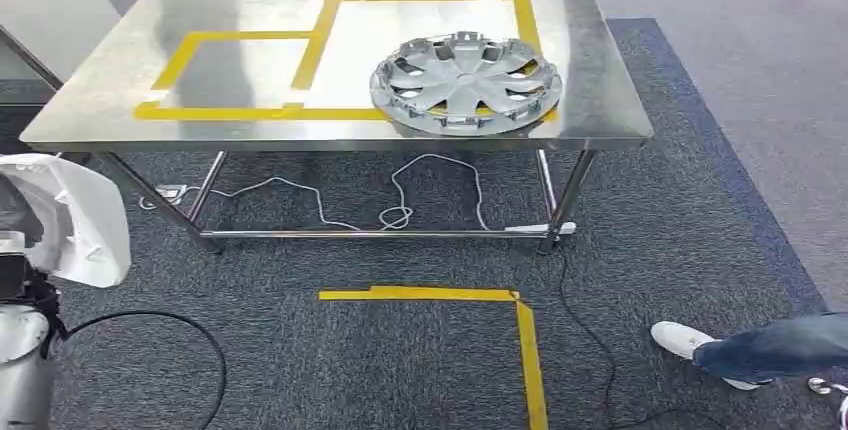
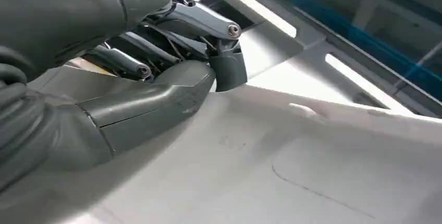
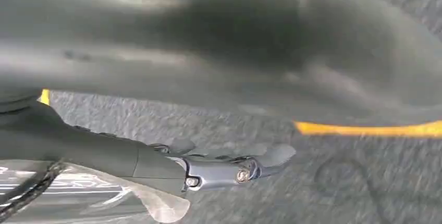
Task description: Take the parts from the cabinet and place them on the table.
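Left hand (image 2: 130,78): I see thumb and fingers clamped on a white panel (image 1: 85,215).
Right hand (image 3: 208,169): I cannot tell its grasp.
Table (image 1: 100,110): carries a hubcap (image 1: 465,83).
Floor: cables (image 1: 400,212), a person's shoe (image 1: 685,340).

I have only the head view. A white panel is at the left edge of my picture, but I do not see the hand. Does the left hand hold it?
Observer: Yes. In the left wrist view the left hand grips the white panel at its edge.
Operator: And the right hand?
Observer: The right wrist view shows the right hand over the grey carpet, near a yellow tape line. The picture is blurred, so I cannot tell whether it holds anything.
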